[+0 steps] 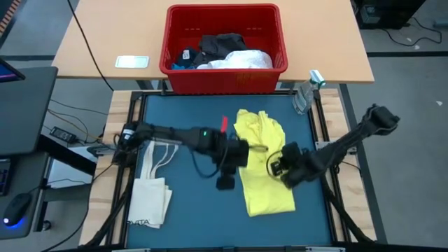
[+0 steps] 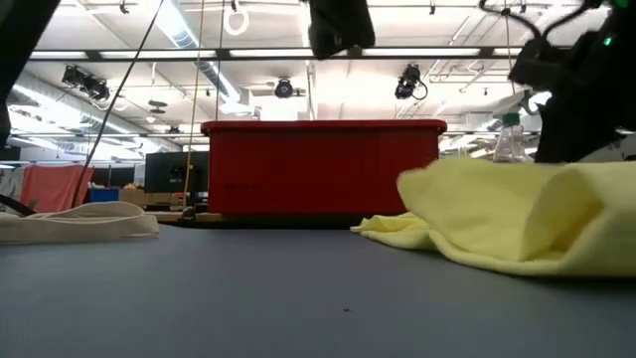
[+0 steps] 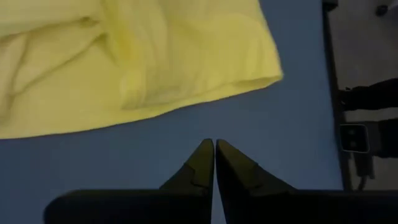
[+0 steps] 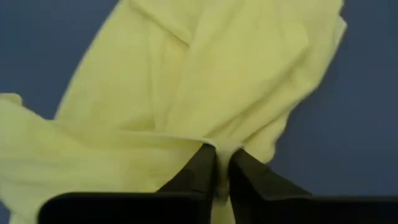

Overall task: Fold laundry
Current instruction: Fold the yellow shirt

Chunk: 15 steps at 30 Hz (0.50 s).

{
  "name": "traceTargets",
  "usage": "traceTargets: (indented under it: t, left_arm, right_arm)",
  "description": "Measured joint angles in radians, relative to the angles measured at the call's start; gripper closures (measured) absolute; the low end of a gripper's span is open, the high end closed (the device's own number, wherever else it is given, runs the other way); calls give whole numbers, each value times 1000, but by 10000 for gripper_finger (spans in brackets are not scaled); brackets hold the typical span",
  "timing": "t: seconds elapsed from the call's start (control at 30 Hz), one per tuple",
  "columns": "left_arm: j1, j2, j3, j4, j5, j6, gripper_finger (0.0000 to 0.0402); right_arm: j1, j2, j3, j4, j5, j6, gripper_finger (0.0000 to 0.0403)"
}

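The bright yellow garment [image 1: 262,164] lies crumpled on the blue table, right of centre; in the low view the yellow garment [image 2: 517,214] bulges up in a fold. My right gripper [image 1: 275,166] is over its middle and shut on its cloth. My left gripper [image 1: 226,180] hangs above the table beside the garment's left edge, fingers shut [image 3: 214,155], touching nothing. The white garment [image 1: 238,61] and dark pieces [image 1: 218,45] lie in the red bin. My right gripper [image 4: 219,163] pinches a raised fold of the yellow garment [image 4: 219,147] between its two fingers, near the garment's middle, coming from above and slanting in from the table's right. Creases run out from the pinch; the rest of the garment lies on the table.
The red bin [image 1: 224,77] stands beyond the table's far edge. A cream tote bag [image 1: 150,192] lies at the near left, its handles [image 2: 79,221] toward the far side. A clear bottle [image 1: 305,94] stands at the far right corner. Bare table shows between bag and garment.
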Motion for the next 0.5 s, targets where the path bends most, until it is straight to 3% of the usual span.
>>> traceTargets:
  t: [0.2,0.37,0.5]
  left_arm:
    - [68,0,0,13,29,49,379]
    - [64,0,0,56,30,40,379]
    - [43,2,0,110,24,-30,379]
  right_arm:
    - [-86,-166,-83,139,-23,-198,264]
    - [-109,-255,-59,148,-40,-226,182]
    - [-67,-271,-42,225,-53,-312,162]
